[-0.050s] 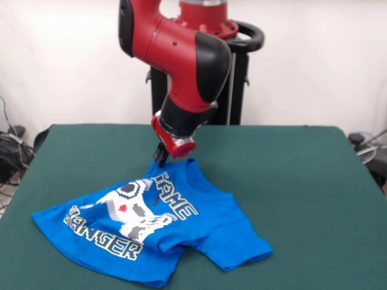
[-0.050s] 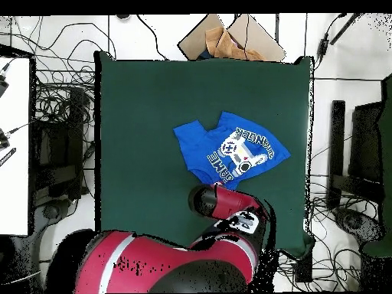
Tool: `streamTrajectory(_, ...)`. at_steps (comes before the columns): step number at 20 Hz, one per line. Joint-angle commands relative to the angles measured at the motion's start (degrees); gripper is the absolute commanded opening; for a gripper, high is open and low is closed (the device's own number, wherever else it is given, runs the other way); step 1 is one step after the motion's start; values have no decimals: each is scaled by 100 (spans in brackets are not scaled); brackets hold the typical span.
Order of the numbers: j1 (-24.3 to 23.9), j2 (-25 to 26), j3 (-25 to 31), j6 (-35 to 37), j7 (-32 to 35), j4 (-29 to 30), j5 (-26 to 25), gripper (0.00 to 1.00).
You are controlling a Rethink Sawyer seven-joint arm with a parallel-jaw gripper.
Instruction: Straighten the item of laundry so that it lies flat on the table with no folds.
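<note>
The blue T-shirt lies just under the gripper (I cannot tell if it is pinching the shoulder) on the green table, still bumpy, one sleeve folded, so smoothing remains.

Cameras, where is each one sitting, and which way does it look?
Front view: sits across the table, facing the robot; shows the red arm coming down to the blue T-shirt, its gripper at the shoulder.
Overhead view: sits above, looking straight down at the table; the arm enters from the bottom edge.
Both show the T-shirt, table and arm.
</note>
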Motion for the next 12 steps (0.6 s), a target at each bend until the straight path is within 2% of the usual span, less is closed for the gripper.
streamTrajectory(1,331,414,-173,-138,1030,-170,361,0)
streamTrajectory(3,656,665,-572,56,1187,-328,463,0)
streamTrajectory(8,896,829,-779,344,1129,-442,554,0)
streamTrajectory(12,1338,1155,-1393,778,1114,-706,580,0)
